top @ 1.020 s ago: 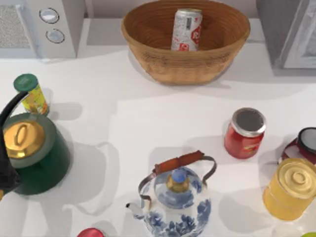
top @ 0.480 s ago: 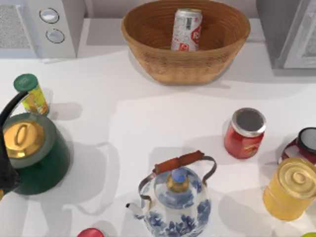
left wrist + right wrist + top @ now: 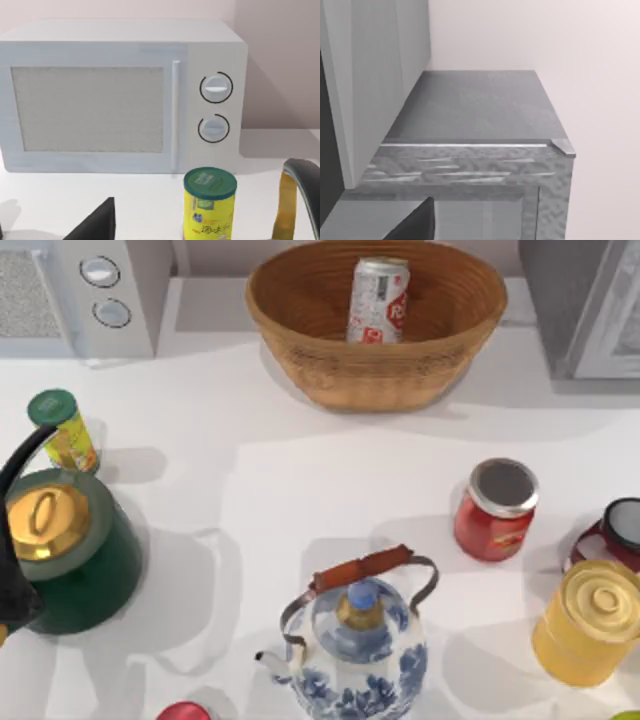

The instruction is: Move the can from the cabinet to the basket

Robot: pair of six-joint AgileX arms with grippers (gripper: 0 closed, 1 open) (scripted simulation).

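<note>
Can (image 3: 377, 300) leaning inside basket (image 3: 300, 310) (back centre), apart from cabinet (image 3: 580, 300)

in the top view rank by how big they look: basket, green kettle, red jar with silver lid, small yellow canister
1. basket
2. green kettle
3. red jar
4. yellow canister
The jar and canister look close in size, so their order is unsure.

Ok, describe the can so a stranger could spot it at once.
Find the wide wicker basket at the table's far edge. The can stands inside it: slim, silver-white, red lettering, plain metal top, unlike the red jar with its silver lid.
</note>
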